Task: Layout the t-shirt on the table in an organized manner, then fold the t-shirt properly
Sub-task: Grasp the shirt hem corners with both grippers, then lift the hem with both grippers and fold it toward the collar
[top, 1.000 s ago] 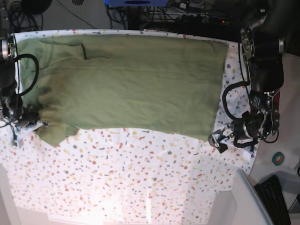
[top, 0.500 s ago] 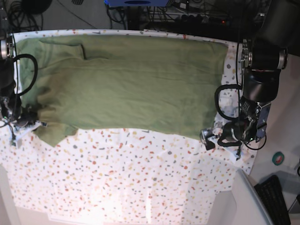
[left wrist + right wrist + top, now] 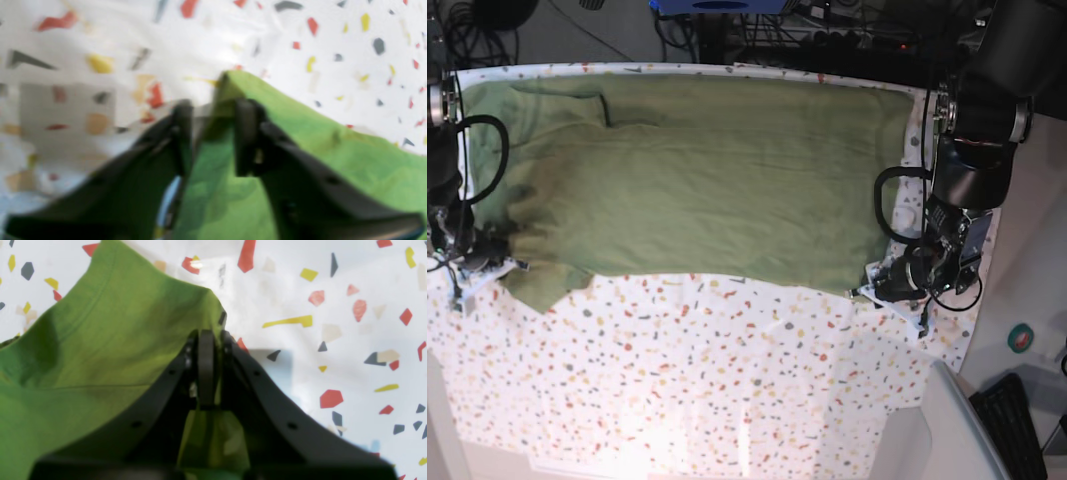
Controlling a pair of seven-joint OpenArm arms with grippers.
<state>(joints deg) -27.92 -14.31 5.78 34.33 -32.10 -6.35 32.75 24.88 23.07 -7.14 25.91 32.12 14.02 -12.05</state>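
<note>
A black keyboard (image 3: 1014,420), a green-ringed roll (image 3: 1021,338) and tangled cables (image 3: 827,30) flank the scene.

Black arms (image 3: 972,150), looped black cables (image 3: 889,205)

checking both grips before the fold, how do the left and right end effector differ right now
The right end effector has its jaws pressed together on a pinch of the t-shirt; the left end effector shows a gap between its jaws, with a corner of the shirt's edge in it. The right sits at the shirt's near corner on the base view's left; the left sits at its near corner on the right. Both are low over the table.
</note>
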